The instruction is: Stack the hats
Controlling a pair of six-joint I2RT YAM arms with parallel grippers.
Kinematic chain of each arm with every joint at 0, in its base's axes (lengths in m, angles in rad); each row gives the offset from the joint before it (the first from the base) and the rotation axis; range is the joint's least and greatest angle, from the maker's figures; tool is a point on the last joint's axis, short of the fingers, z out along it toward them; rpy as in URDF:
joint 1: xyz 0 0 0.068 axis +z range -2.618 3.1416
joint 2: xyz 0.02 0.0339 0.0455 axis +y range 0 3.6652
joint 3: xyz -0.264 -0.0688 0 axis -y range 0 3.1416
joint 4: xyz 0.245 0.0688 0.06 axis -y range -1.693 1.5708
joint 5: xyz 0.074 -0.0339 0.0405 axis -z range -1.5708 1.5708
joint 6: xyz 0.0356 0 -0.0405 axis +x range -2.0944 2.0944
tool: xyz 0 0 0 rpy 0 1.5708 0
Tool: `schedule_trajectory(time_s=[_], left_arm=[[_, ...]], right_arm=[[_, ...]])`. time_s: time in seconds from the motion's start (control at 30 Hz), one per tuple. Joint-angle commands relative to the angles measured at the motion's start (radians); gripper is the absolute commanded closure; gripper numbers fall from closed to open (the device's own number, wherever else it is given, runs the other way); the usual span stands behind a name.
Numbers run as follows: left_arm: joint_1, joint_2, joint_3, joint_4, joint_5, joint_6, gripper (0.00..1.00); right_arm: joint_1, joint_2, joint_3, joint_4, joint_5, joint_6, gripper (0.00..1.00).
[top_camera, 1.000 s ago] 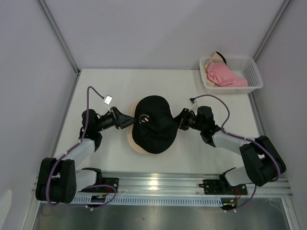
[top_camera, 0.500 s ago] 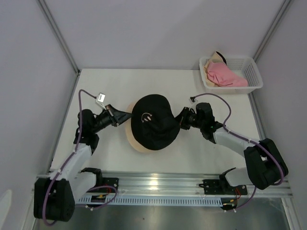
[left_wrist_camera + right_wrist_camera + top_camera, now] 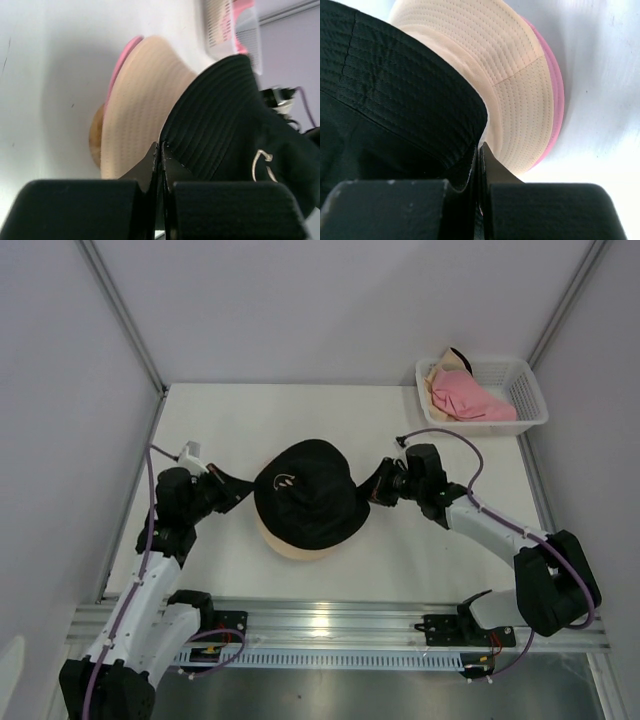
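Shifted left, black hat sits pinched between both end effectors.

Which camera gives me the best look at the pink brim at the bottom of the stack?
Right wrist: the pink brim runs as a long arc under the peach hat. Left wrist shows only a short sliver of it. Top external hides it; only the peach hat and the black hat show.

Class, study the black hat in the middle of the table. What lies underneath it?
Under the black hat sits a peach hat; below it a pink brim edge and a bit of rounded wood show. Their crowns and whatever else is underneath are covered.
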Motion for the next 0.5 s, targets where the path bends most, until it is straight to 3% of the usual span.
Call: schedule_trajectory(time_s=[0.0, 0.27, 0.47], left_arm=[[-0.011, 0.012, -0.059, -0.044, -0.088, -0.008, 0.99], [-0.043, 0.105, -0.115, -0.011, -0.169, 0.030, 0.99], [-0.049, 0.166, -0.133, -0.047, -0.272, 0.044, 0.99]], right_arm=[[0.000, 0.025, -0.026, 0.067, 0.019, 0.007, 1.00], [0.002, 0.186, -0.156, 0.433, -0.053, 0.008, 1.00], [0.008, 0.282, -0.109, 0.399, -0.067, -0.027, 1.00]])
